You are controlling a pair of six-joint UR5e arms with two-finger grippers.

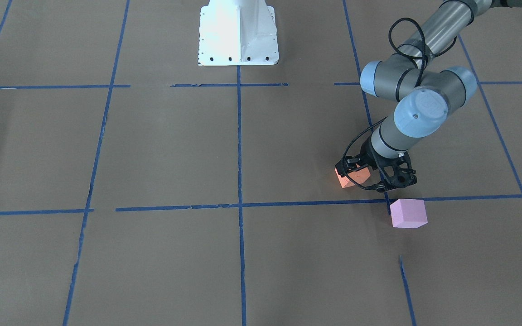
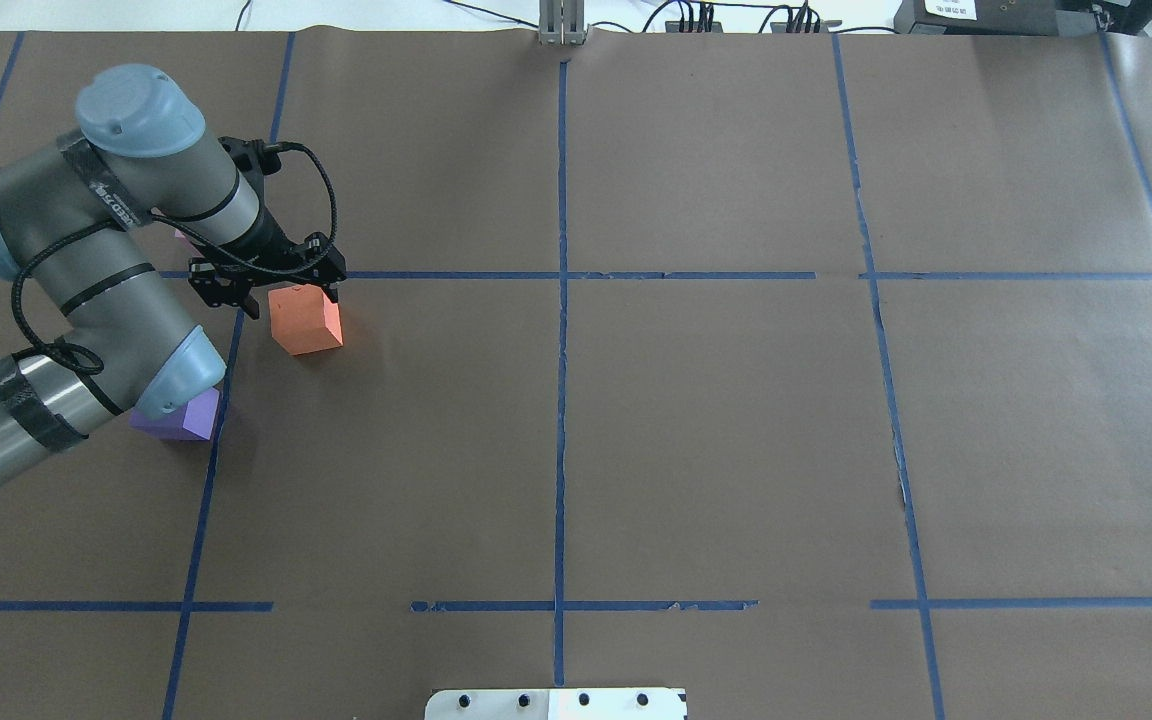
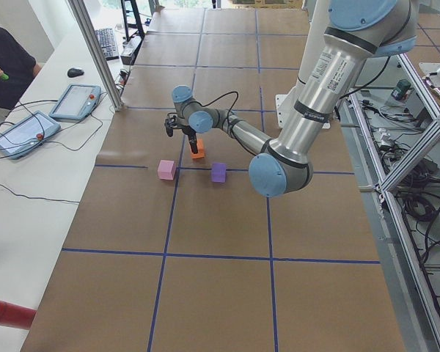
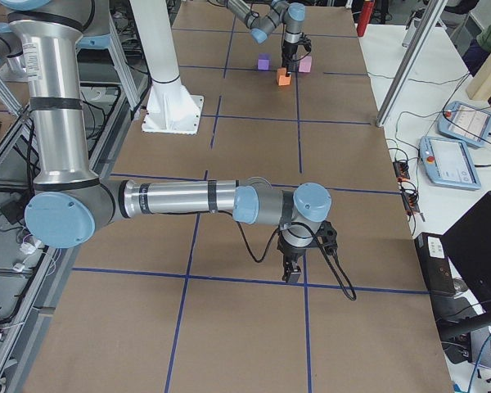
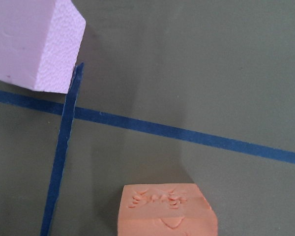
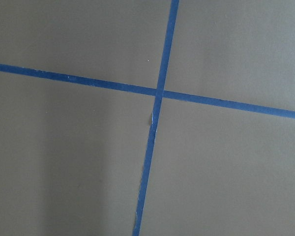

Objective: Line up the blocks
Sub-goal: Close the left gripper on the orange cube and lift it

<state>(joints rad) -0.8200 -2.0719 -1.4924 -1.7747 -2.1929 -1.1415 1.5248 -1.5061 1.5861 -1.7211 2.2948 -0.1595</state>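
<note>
The bench (image 2: pixel 716 430) is covered in dull brown, crossed by a grid of blue tape lines (image 2: pixel 561 400). An orange block (image 2: pixel 306 320) with a dented, mottled top is seen, and a pale pink block (image 1: pixel 408 213). The violet-purple block (image 2: pixel 186 418) appears slightly lilac where lit, though it is largely hidden. The left end effector (image 2: pixel 281 295) is black. The left arm (image 2: pixel 116 300) is grey with pale blue caps.

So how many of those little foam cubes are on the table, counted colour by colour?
Orange cube: 1
Dark purple cube: 1
Pale pink cube: 1
Total: 3 cubes
</note>
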